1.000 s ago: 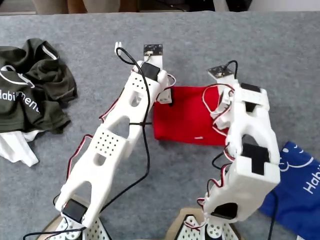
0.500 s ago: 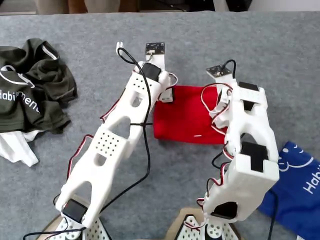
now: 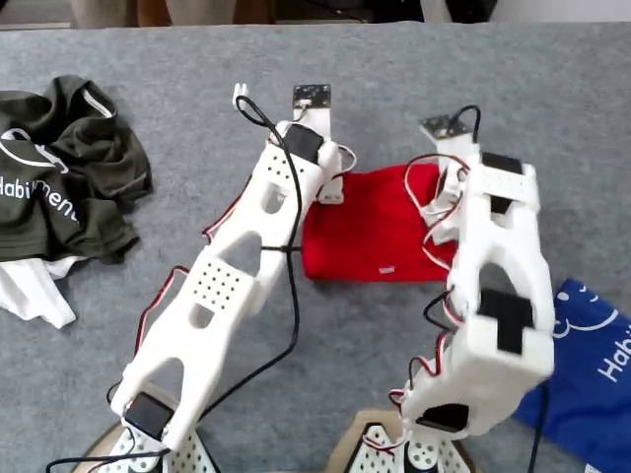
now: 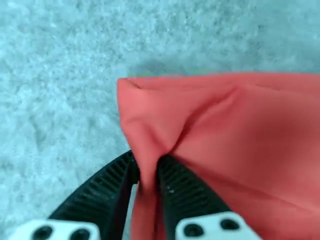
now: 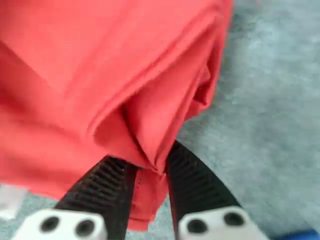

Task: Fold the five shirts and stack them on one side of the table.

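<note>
Red shirt (image 3: 370,236) sits folded mid-desk (image 3: 552,108). Left gripper (image 4: 146,175) is clamped on its far-left corner, and right gripper (image 5: 150,170) is pinching the right edge by the near-right corner. Dark green shirt (image 3: 69,168) is bunched far left, blue shirt (image 3: 592,365) near right.

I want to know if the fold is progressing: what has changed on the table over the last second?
Both arms lifted slightly, the right arm more, drawing the gripped edges of the red cloth shirt along. The left gripper is shut on its far-left corner and the right gripper on its right edge by the near-right corner. The crumpled dark green shirt, the white shirt and the blue shirt lie unmoved.
</note>
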